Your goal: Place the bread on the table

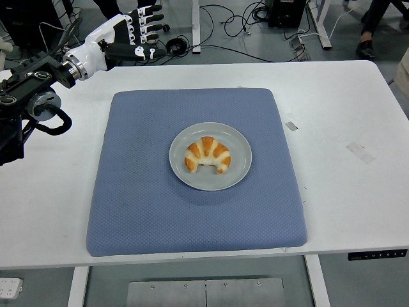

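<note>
A golden croissant lies on a round grey plate in the middle of a blue mat on the white table. My left hand hovers over the table's far left corner, well away from the plate, with its fingers spread and nothing in them. The black left arm comes in from the left edge. No right arm shows.
Small pieces of tape lie on the table to the right of the mat. Cables run over the floor beyond the far edge, and a person's shoe shows at the top right.
</note>
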